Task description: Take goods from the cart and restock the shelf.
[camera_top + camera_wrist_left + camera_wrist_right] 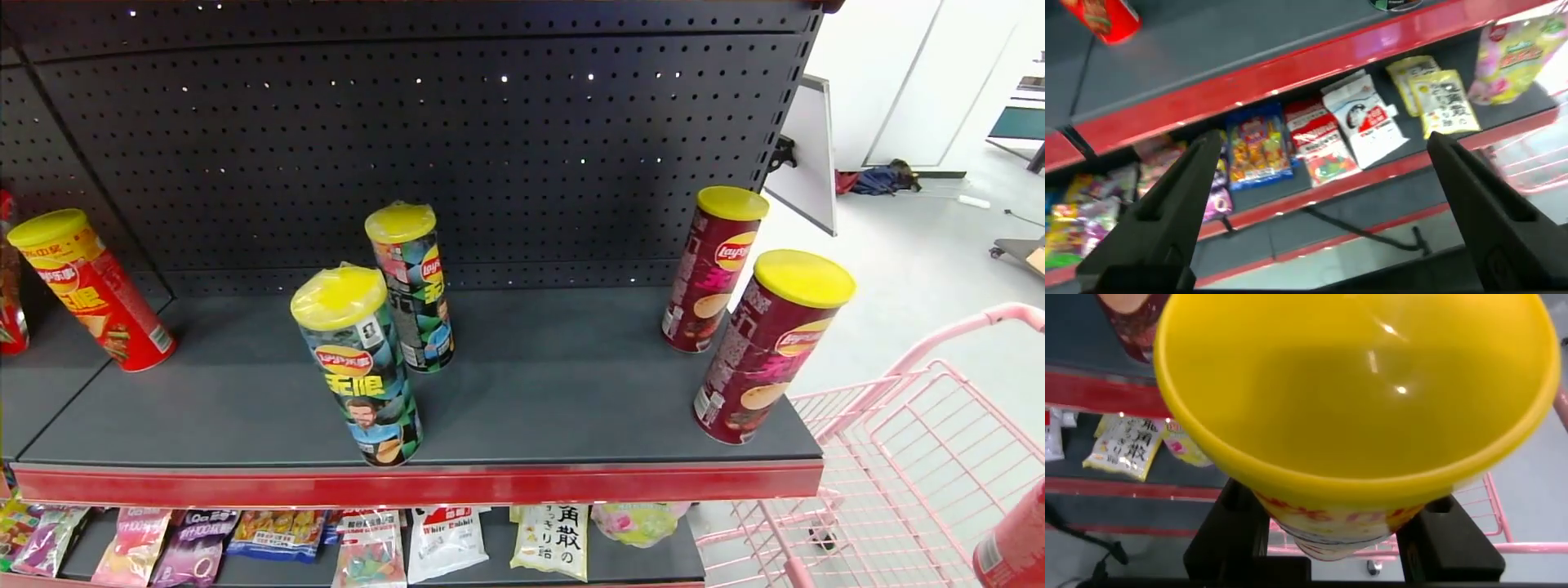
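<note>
My right gripper point(1343, 543) is shut on a red chip can, whose yellow lid point(1355, 384) is right up against the right wrist view. The head view has the same red can point(1012, 539) at its lower right corner, over the pink cart point(922, 425). The dark shelf board point(555, 384) carries a red can point(90, 286) at the left, two green-blue cans point(359, 367) point(412, 286) in the middle and two maroon cans point(714, 269) point(767, 351) at the right. My left gripper point(1324, 139) is open and holds nothing, in front of the lower shelf.
Bare board lies between the green-blue cans and the maroon cans. The lower shelf holds several snack bags point(445, 543) point(1360, 118). A red price rail point(408, 483) edges the upper board. Open floor point(914, 245) lies to the right of the shelf.
</note>
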Available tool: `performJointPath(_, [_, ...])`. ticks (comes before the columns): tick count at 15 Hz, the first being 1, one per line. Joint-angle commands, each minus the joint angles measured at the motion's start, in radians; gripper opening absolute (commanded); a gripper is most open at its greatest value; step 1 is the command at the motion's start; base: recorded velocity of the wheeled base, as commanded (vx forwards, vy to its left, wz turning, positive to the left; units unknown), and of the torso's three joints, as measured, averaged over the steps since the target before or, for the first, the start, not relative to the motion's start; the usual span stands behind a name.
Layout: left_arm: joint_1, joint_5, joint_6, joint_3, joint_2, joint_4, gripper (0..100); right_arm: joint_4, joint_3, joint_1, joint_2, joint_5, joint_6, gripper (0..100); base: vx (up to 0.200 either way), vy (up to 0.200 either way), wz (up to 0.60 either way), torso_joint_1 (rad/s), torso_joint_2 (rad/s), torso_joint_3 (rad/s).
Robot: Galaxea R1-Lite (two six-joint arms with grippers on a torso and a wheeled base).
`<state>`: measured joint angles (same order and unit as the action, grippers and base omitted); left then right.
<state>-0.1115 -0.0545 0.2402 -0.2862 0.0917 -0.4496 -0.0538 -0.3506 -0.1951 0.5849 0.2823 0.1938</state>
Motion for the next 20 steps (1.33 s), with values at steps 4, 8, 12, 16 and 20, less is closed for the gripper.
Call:
performJointPath(4, [-0.002, 0.050, 0.034, 0.056, 0.000, 0.089, 100, -0.011, 0.078, 0.002, -0.200, -0.005, -0.002, 0, 0.000, 0.000, 0.00, 0.000, 0.00, 0.000])
performJointPath(8, [0.000, 0.050, 0.074, 0.078, 0.000, 0.095, 100, -0.011, 0.094, -0.003, -0.220, -0.003, 0.004, 0, 0.000, 0.000, 0.00, 0.000, 0.00, 0.000])
performJointPath(12, [-0.002, 0.044, 0.085, 0.121, 0.000, 0.184, 100, -0.012, 0.098, -0.001, -0.218, -0.003, 0.004, 0, 0.000, 0.050, 0.00, 0.001, 0.00, 0.001])
performJointPath(16, [0.000, 0.042, 0.083, 0.121, 0.000, 0.184, 100, -0.012, 0.105, -0.001, -0.214, -0.003, 0.004, 0, 0.000, 0.200, 0.00, -0.002, 0.00, 0.001])
performJointPath(20, [-0.002, 0.038, 0.082, 0.121, 0.000, 0.184, 100, -0.012, 0.105, -0.001, -0.206, -0.005, 0.004, 0, 0.000, 0.200, 0.00, 0.004, 0.00, 0.006])
